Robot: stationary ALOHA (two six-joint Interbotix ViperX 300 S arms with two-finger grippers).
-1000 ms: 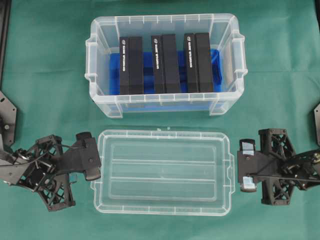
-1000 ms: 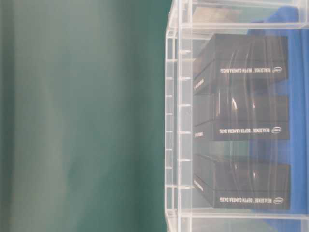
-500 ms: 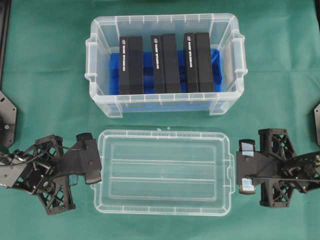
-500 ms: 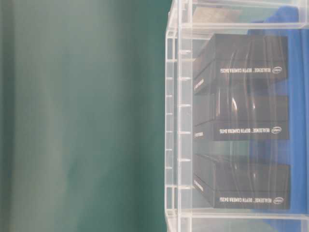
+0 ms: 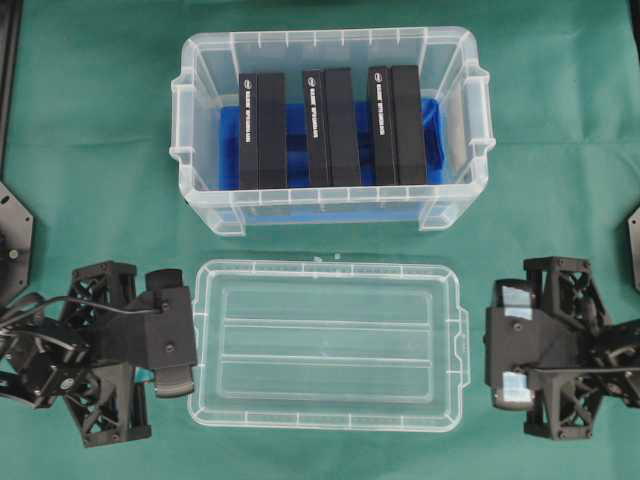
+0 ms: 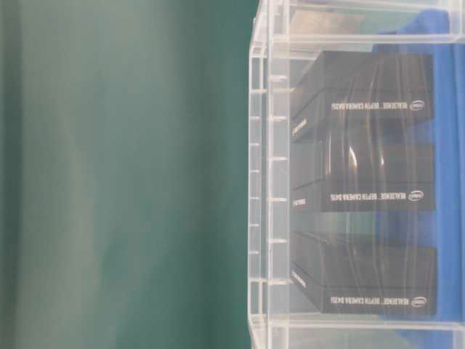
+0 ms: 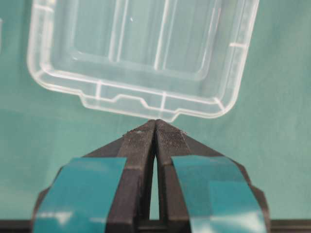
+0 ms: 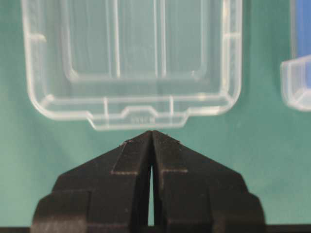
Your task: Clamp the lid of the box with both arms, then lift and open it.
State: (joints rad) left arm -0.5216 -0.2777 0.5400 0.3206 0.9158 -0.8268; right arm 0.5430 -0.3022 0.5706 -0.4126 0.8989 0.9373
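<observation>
Lid's off, job looks basically done

The lid (image 5: pixel 327 345) lies flat on the green bench (image 5: pixel 90 120), between the two grippers, with the open box (image 5: pixel 330 125) beyond it. Left gripper (image 7: pixel 155 124) has its fingers pressed together, empty, just short of the lid's end tab; the right gripper (image 8: pixel 152 133) is the same at the other end. Nothing left to do that I can see.

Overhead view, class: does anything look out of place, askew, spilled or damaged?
Nothing stands out. The lid lies flat on the cloth in front of the open box, square to it. Inside, the three black boxes stand upright in a row. Both tools, left and right, are shut, just off the lid's ends.
</observation>
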